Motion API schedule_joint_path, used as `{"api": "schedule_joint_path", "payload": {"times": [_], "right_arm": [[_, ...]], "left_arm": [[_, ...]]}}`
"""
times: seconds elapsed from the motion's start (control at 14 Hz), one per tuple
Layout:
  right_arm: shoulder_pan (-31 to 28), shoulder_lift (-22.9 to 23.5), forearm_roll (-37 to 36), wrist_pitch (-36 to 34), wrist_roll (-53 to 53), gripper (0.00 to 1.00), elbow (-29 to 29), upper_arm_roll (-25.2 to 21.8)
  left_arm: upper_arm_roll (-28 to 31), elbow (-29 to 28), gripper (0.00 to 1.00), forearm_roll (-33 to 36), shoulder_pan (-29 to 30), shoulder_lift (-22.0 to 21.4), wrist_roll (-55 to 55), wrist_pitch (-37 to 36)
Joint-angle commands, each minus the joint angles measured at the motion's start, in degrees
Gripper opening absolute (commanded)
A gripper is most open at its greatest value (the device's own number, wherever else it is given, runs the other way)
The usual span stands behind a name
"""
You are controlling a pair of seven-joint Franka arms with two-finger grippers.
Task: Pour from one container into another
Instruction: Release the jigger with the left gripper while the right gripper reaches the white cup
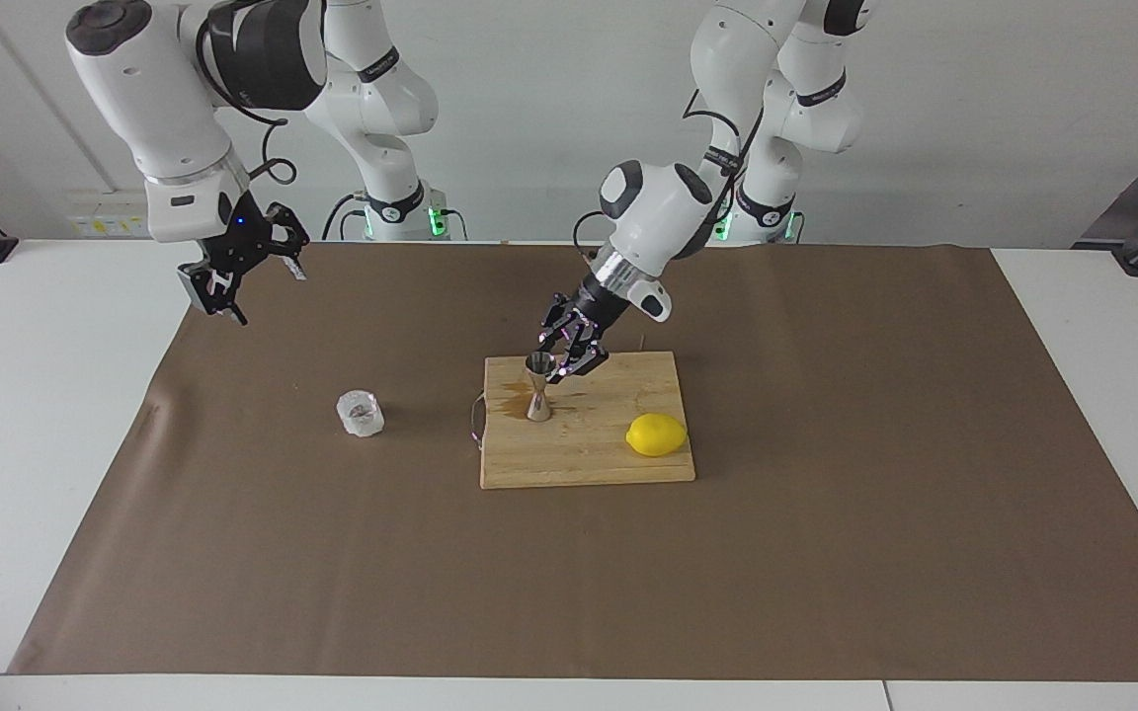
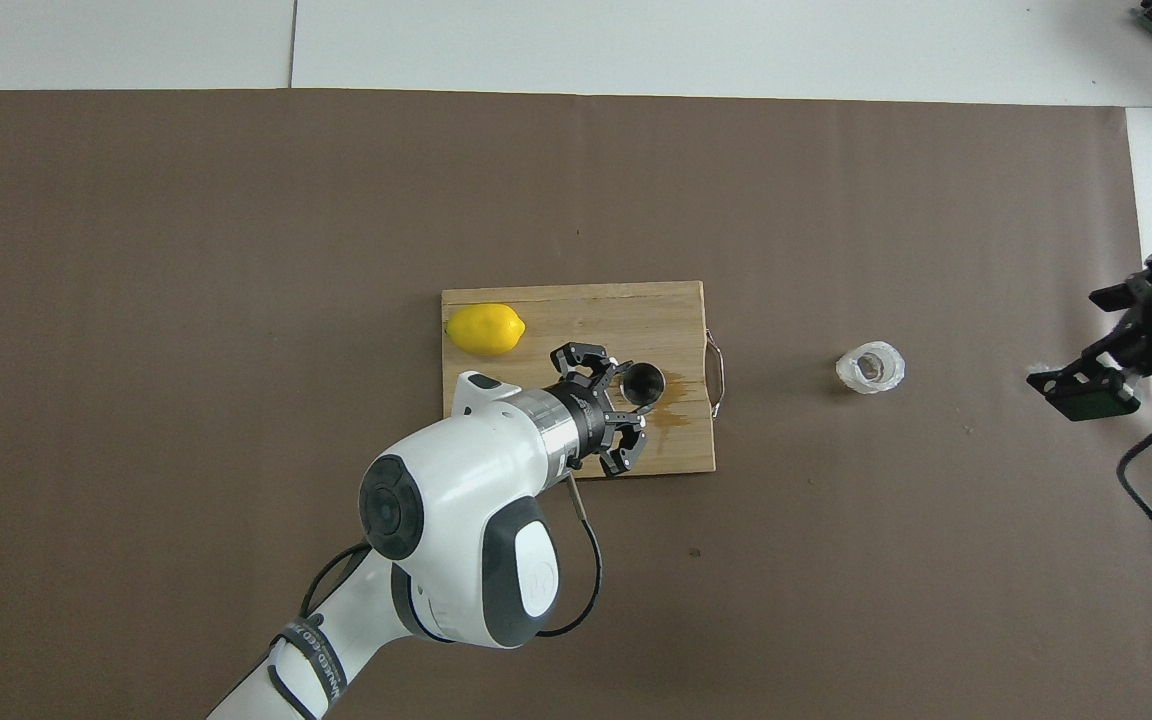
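At the robots' end of the surface (image 1: 75, 415), over the edge of the brown mat (image 1: 826, 553) toward the right arm's end, the right gripper (image 1: 233, 281) hangs in the air with its fingers spread wide and nothing in them. Over the robot-side edge of the board (image 1: 579, 459), the left gripper (image 1: 557, 357) is tilted down beside the top of the jigger (image 1: 537, 387) — its fingertips sit at the upper cup's rim, but whether they are clamped on it or just parted cannot be told. The jigger stands upright on the board, near the corner closest to the robots at the handle end, with its base at the edge of a brown wet stain (image 2: 673, 402). The overhead view shows its open mouth as a dark circle just off the gripper's tips. Off the board on the mat, toward the right arm's end, the cup (image 1: 360, 414) stands upright and alone, well apart from both grippers. Farther out on the board — toward the left arm's end — lies a lemon (image 1: 656, 434).
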Motion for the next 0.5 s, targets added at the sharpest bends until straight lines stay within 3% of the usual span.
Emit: {"api": "schedule_joint_path", "payload": {"times": [0.0, 0.14, 0.43], "right_arm": [[-2.58, -0.33, 6.11, 5.33, -16.19, 1.0, -5.33, 0.31], [-3.81, 1.16, 10.07, 9.03, -25.62, 1.0, -7.8, 0.31], [-6.98, 8.8, 20.18, 9.31, -42.67, 1.0, -8.16, 0.31]], "left_arm": [[0.98, -0.4, 1.0, 1.28, -1.08, -0.07, 1.1, 1.16], [1.24, -0.05, 1.0, 2.77, -0.91, -0.59, 1.55, 0.72], [2.47, 1.0, 1.0, 11.36, 1.72, -5.07, 1.82, -5.67]]}}
